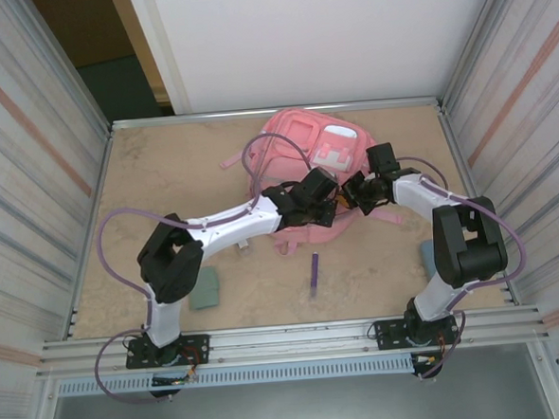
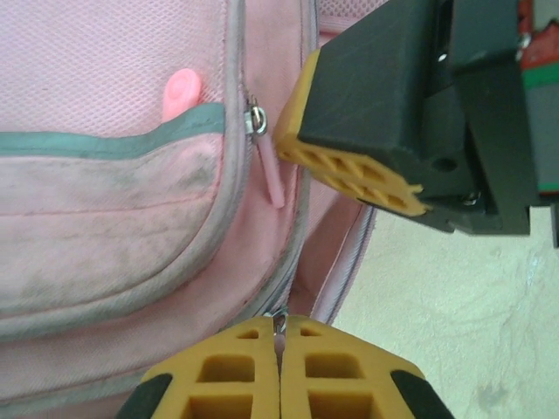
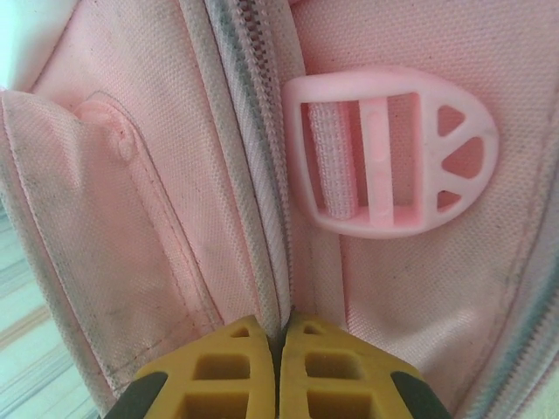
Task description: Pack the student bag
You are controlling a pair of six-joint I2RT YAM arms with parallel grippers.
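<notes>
Pinching the student bag: left pincer, right pincer.

A: What's on the table, misc only?
B: Purple pen, front-centre, lying approx front-to-back. Grey-green pad to its left, flat, well apart from the pen.
A: Right side?
B: Pale blue thing, partly hidden, can't tell what.
A: Surroundings?
B: Ribbed walls L & R, white panel at back, dark doorway back-left.
</notes>
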